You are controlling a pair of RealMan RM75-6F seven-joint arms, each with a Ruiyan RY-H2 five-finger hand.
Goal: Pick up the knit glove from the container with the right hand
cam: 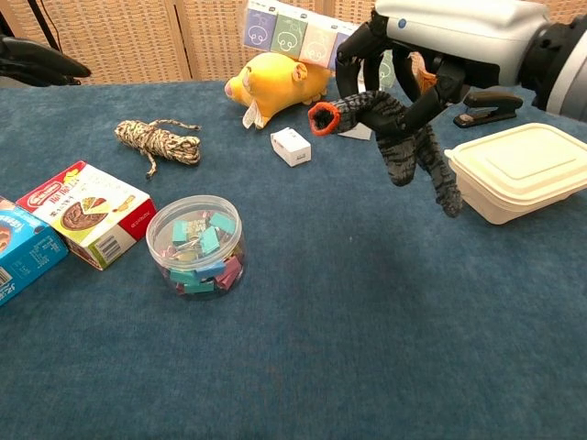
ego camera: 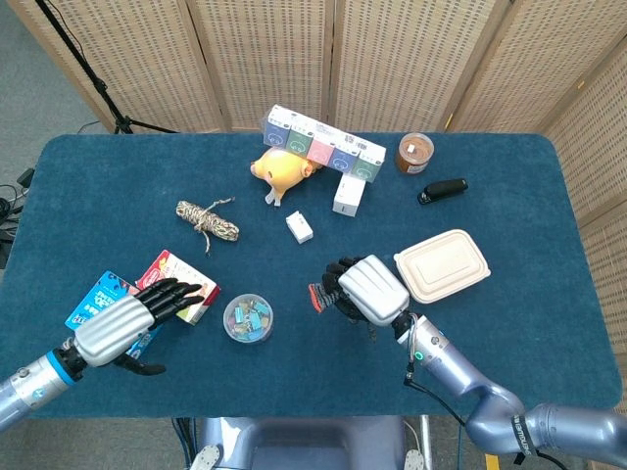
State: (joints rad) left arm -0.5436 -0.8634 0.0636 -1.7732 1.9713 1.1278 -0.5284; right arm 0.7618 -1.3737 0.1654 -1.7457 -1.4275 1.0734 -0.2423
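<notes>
- The knit glove (cam: 404, 137), dark grey with an orange cuff, hung in the air from the right hand (ego camera: 372, 290), left of the container (ego camera: 443, 265) and clear of it.
- We saw the right hand's fingers (cam: 362, 48) curled around the glove's upper part, with the glove's own fingers dangling down toward the blue table (ego camera: 509, 206).
- The container, a cream lidded box, sat on the table just right of that hand, with its lid closed.
- The left hand (ego camera: 125, 320) hovered above the near-left packets, holding nothing, its dark fingers stretched out over the red snack box (ego camera: 177, 285) and the blue cookie box (ego camera: 102, 298).
- We spotted a clear tub of coloured clips (cam: 195, 243) between the two hands.
- Farther back lay a bundle of rope (ego camera: 207, 220), a yellow plush toy (cam: 274, 81), a small white box (cam: 292, 146), and a row of pastel cartons (ego camera: 322, 145).
- At the far right stood a brown jar (ego camera: 414, 153) and a black stapler (ego camera: 443, 190).
</notes>
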